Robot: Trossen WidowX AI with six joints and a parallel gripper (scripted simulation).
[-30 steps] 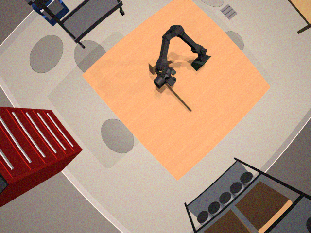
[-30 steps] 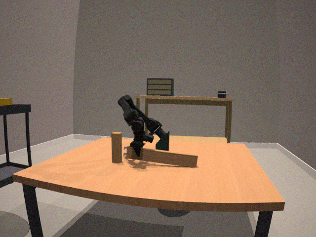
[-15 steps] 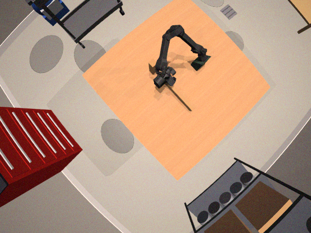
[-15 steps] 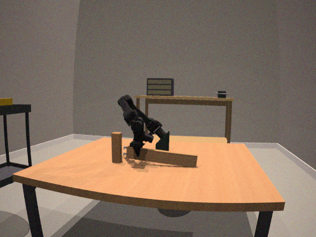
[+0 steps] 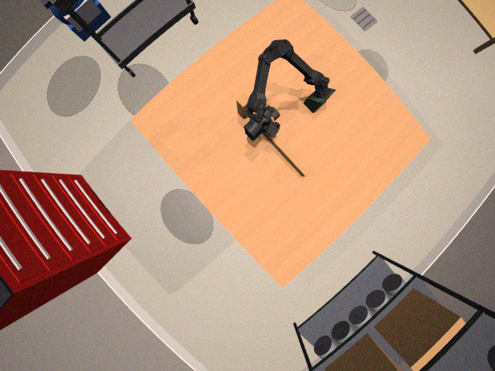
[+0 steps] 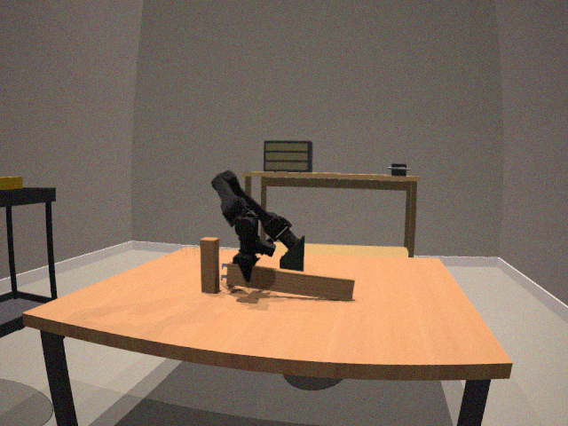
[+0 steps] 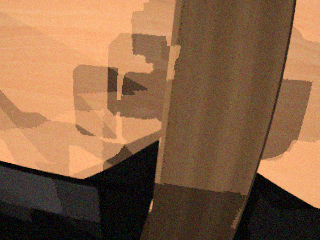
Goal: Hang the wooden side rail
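Note:
The wooden side rail (image 5: 285, 154) (image 6: 316, 285) (image 7: 220, 110) stands on edge, tilted: its hook end is raised and its far end rests on the table (image 5: 279, 223) (image 6: 390, 320). My gripper (image 6: 248, 273) is shut on the rail near its hook end. The two steel hooks (image 6: 224, 265) stick out from that end toward the headboard post (image 5: 241, 110) (image 6: 209, 268). In the exterior view a small gap shows between hooks and post. The post stands upright. Its slot and pins are not visible. In the wrist view the hooks are out of sight.
The arm's dark base (image 5: 319, 100) (image 6: 293, 256) stands on the table behind the rail. Off the table are a red drawer cabinet (image 5: 59, 239), a dark cart (image 5: 148, 29) and a shelf rack with black round items (image 5: 357, 315).

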